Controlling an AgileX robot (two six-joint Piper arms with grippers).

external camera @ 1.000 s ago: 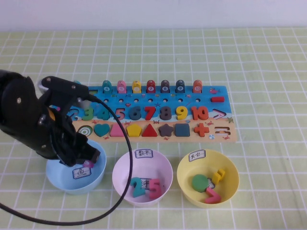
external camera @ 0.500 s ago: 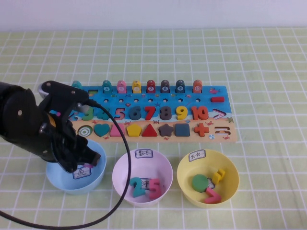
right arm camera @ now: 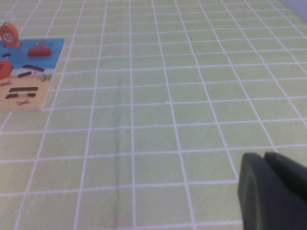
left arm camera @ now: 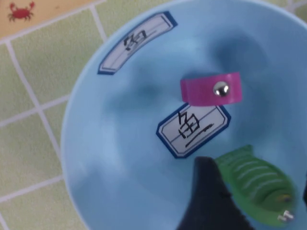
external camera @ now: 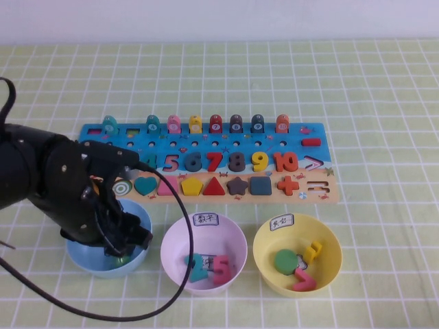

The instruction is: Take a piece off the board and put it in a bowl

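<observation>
The green piece [left arm camera: 254, 187] lies inside the light blue bowl [left arm camera: 110, 158], between my left gripper's [left arm camera: 259, 196] two dark fingers. A thin strip of blue shows between the piece and one finger, so the jaws stand open. In the high view my left gripper [external camera: 118, 248] is down inside the bowl [external camera: 103, 269], with a bit of green [external camera: 120, 259] showing under it. The board [external camera: 329, 195] lies behind the bowls. My right gripper [right arm camera: 268, 191] is shut and empty over bare cloth, off to the side of the board's end [right arm camera: 29, 76].
A pink token [left arm camera: 211, 88] and a handwritten label [left arm camera: 192, 129] are also in the blue bowl. A pale pink bowl [external camera: 204, 236] and a yellow bowl [external camera: 297, 236], both holding pieces, stand to its right. My left arm's cable [external camera: 180, 274] loops over the pink bowl's near side.
My left arm has dropped lower into the blue bowl. The green piece now shows inside the bowl. The right arm has not moved.
</observation>
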